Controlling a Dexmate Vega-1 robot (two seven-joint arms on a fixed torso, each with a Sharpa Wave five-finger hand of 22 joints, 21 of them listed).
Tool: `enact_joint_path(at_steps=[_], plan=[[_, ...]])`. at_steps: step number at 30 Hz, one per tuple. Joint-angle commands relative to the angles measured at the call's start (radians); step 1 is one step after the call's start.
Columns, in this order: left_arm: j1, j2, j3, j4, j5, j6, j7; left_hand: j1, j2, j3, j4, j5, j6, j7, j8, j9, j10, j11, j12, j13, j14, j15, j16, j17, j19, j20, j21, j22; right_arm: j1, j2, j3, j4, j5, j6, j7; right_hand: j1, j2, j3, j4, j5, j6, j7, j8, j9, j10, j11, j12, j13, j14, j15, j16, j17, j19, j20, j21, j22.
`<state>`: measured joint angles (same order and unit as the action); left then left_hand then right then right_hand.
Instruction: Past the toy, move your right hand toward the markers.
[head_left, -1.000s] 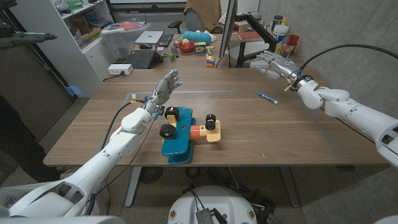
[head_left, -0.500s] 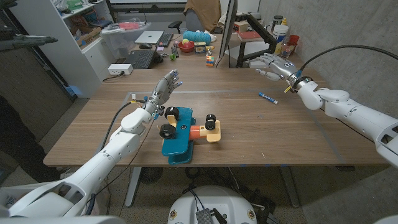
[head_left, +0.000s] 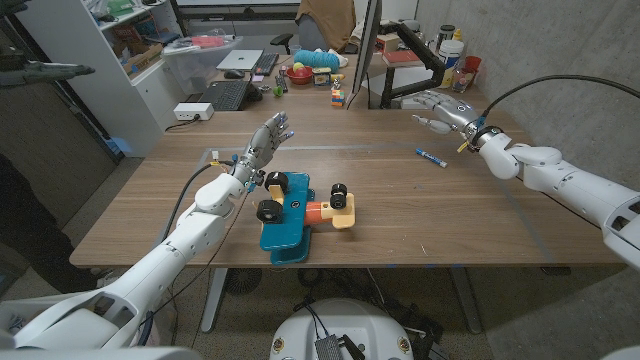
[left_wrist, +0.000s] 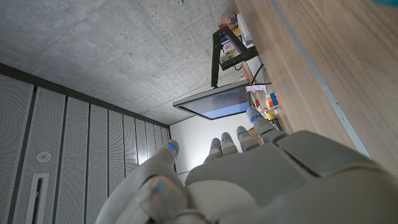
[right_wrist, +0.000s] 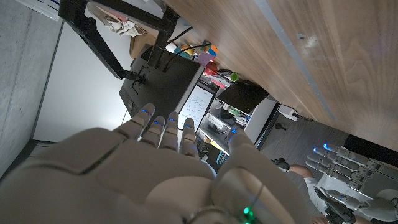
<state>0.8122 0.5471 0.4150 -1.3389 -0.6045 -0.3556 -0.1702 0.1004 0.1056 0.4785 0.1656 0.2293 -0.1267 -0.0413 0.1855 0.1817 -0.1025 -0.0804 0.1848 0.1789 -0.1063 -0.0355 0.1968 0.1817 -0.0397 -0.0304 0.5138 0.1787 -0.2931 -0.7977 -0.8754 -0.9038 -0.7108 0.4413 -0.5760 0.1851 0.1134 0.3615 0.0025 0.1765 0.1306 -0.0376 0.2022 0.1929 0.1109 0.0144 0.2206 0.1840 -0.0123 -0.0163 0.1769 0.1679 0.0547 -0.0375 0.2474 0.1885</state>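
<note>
the right hand (head_left: 440, 105), fingers spread and empty, is held beyond the toy (head_left: 297, 212); the blue marker (head_left: 431, 157) is not yet reached

Your pale grey left hand (left_wrist: 249, 180) holds nothing, fingers (left_wrist: 239, 138) straight, reaching above the brown wooden desk (left_wrist: 329, 68) toward a dark flat monitor (left_wrist: 214, 102).

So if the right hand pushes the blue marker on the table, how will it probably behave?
The blue marker looks thin and round, lying flat on the smooth wooden table, so a sideways nudge would probably roll it. It seems light and stiff, so it should slide easily and keep its shape.
</note>
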Motion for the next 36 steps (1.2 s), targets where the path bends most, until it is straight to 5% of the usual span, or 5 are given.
enact_joint_path(at_steps=[1,36], plan=[[0.004,-0.002,0.001,-0.004,-0.001,0.001,0.004,-0.010,0.045,0.007,0.003,0.007,0.001,0.000,0.004,0.003,0.003,0.003,0.004,0.003,0.003,-0.031,-0.002,0.000,0.008,-0.041,-0.003,0.004,0.013,0.009,-0.024,0.032,-0.004,0.007,-0.009,0.007,0.002,0.000,-0.003,0.002,0.005,0.002,-0.003,0.003,0.004,0.002,-0.005,0.001,0.005,-0.005,0.001,0.001,0.003,-0.016,-0.001,0.002],[-0.004,0.002,0.001,0.005,-0.009,0.011,-0.011,-0.012,0.045,0.007,0.003,0.007,0.000,0.003,0.004,0.003,0.004,0.004,0.004,0.003,0.004,-0.030,-0.002,0.000,0.011,-0.040,-0.010,0.005,0.040,0.027,-0.088,0.069,-0.041,-0.014,-0.006,0.012,0.001,-0.007,-0.010,0.002,0.020,0.006,0.002,0.004,0.010,0.000,-0.004,0.001,0.008,-0.005,0.002,0.001,0.006,-0.015,-0.007,0.002]])
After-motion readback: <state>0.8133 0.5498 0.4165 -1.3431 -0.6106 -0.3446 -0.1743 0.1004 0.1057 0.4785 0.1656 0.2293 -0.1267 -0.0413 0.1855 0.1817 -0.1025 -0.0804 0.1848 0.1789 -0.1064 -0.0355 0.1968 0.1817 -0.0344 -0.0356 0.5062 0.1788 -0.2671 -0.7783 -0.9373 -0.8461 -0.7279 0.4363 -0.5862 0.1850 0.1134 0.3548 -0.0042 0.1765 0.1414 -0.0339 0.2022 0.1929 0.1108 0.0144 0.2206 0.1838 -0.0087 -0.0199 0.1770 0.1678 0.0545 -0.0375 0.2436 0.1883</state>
